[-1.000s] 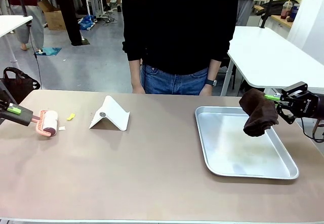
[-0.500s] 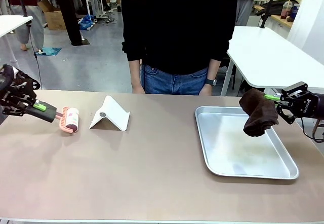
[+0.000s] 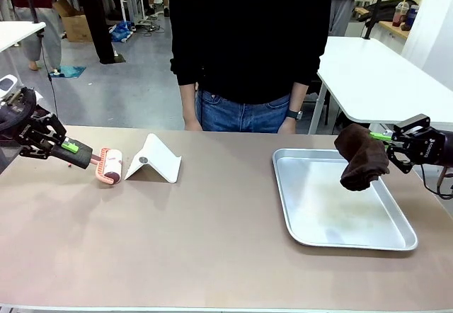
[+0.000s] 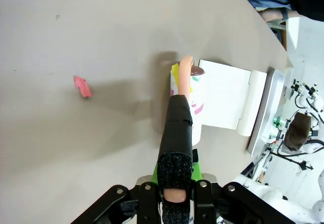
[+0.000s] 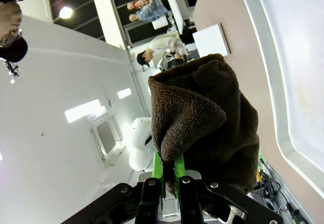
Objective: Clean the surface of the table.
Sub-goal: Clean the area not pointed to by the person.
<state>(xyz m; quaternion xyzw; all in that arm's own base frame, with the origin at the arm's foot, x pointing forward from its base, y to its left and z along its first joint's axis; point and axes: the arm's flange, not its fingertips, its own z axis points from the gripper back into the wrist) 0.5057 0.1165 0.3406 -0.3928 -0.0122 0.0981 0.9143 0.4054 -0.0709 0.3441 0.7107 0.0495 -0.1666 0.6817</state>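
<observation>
The tan table (image 3: 212, 249) runs across the front view. My left gripper (image 3: 71, 146) is shut on the black handle of a pink lint roller (image 3: 110, 166). The roller's drum rests on the table right beside a white folded stand (image 3: 154, 158). In the left wrist view the lint roller (image 4: 185, 100) carries yellow and pink bits, and a pink scrap (image 4: 82, 86) lies on the table (image 4: 76, 26) to its left. My right gripper (image 3: 383, 137) is shut on a dark brown cloth (image 3: 362, 157) that hangs over the right end of a silver tray (image 3: 333, 217). The right wrist view has the cloth (image 5: 202, 127) bunched between the fingers.
A person in a black top and jeans stands at the far edge, arms down, one hand (image 3: 192, 124) at the table's rim. The white stand (image 4: 225, 100) lies just beyond the roller, and the tray's edge (image 4: 259, 127) far to the right. White tables stand behind on both sides.
My left gripper has swept the roller rightward from the far left up to the white stand. The yellow and white scraps on the table there are gone. The right arm has not moved.
</observation>
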